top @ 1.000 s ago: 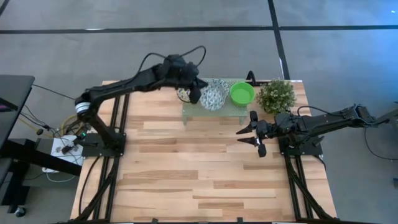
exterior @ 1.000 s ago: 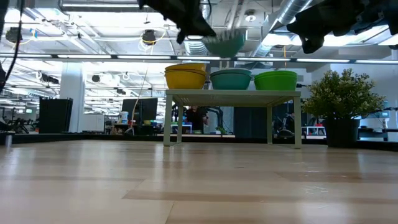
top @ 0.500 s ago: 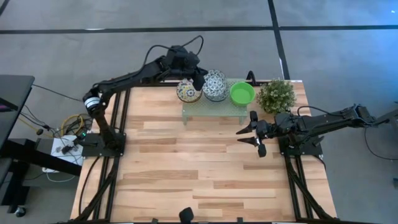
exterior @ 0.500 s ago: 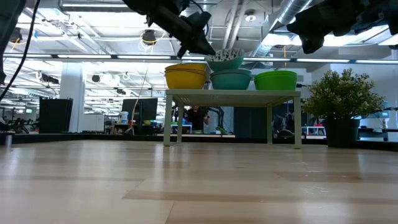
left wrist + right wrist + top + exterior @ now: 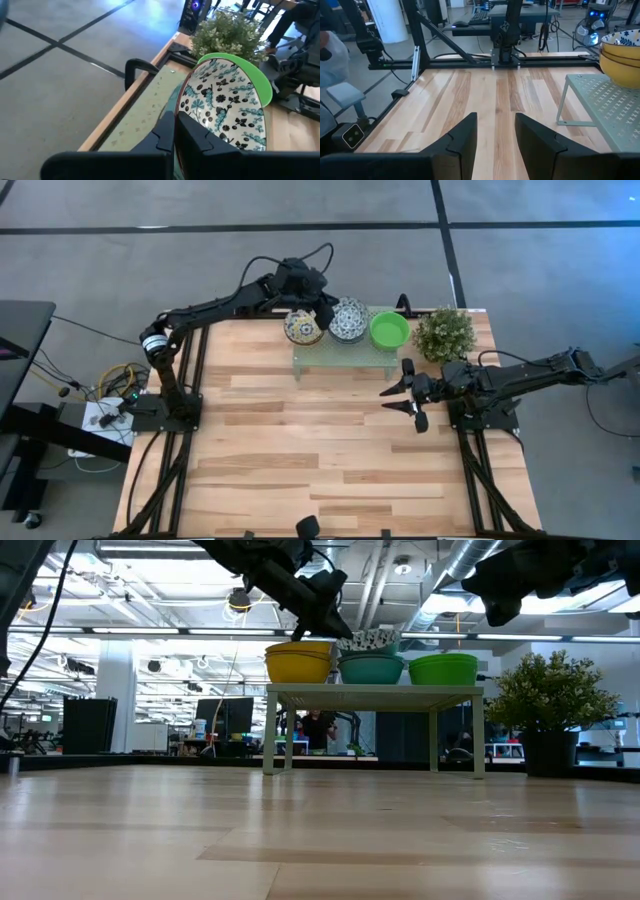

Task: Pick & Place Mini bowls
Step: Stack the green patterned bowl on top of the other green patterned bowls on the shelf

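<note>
My left gripper (image 5: 325, 308) reaches over the far edge of the pale-green rack (image 5: 345, 352) and is shut on a white bowl with blue pattern (image 5: 349, 320). In the low view this bowl (image 5: 370, 639) tilts over the middle stack of bowls (image 5: 371, 668). To its left, a patterned bowl (image 5: 303, 327) tops the yellow-sided stack (image 5: 298, 662). On the right sits a green stack (image 5: 389, 330). My right gripper (image 5: 408, 392) hangs open over the table's right part, in front of the rack. My left gripper pinches the patterned bowl's rim (image 5: 181, 106), one finger (image 5: 194, 139) inside the bowl and the other outside. The fingers slant down from the far left side. The bowl is tilted, and its low side reaches the top of the middle stack (image 5: 375, 652).
A bushy potted plant (image 5: 445, 333) stands at the rack's right end, close behind my right arm. The rack (image 5: 600, 110) stands on thin legs at the far edge. Bare wood (image 5: 300, 450) stretches across the near half of the table.
My left gripper has carried the patterned bowl toward the far edge and down, from well above the rack to the middle stack. The bowl has tipped over further on the way. My right arm has kept still.
</note>
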Robot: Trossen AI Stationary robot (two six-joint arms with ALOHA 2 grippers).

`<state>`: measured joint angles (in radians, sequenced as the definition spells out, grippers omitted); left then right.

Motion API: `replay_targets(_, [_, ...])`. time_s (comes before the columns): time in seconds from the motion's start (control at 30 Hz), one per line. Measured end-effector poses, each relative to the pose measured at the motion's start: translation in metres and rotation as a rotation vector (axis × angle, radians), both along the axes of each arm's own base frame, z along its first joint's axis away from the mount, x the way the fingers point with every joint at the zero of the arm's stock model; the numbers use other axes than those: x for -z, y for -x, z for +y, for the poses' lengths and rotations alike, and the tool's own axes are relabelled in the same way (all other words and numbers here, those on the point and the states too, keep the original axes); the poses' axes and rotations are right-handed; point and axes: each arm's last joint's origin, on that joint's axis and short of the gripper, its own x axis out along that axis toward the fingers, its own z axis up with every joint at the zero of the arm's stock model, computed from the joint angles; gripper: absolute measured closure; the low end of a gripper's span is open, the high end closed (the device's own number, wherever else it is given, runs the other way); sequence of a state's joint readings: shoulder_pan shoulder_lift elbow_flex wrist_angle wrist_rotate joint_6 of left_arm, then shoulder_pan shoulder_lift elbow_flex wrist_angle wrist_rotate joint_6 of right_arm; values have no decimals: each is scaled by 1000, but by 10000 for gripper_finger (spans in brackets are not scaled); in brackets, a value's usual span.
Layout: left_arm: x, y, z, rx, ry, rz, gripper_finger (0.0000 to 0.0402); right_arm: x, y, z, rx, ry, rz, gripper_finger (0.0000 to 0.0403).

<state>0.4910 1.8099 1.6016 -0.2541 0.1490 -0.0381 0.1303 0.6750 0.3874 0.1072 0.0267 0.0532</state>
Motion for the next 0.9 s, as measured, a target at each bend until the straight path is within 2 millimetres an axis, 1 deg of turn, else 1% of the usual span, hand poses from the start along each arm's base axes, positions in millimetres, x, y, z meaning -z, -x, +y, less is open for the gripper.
replay_targets(0.2, [3,-3,-8,22,18,22,393,0,0,0,0,0,2,274])
replay_targets(0.4, [4,-5,-10,28,19,26,391,0,0,0,0,0,2,274])
replay_targets(0.6, [4,-4,-9,-9,-6,37,375,0,0,0,1,0,-2,274])
replay_targets(0.9, [2,-5,-8,-15,-18,23,348,-1,0,-2,15,-1,-6,273])
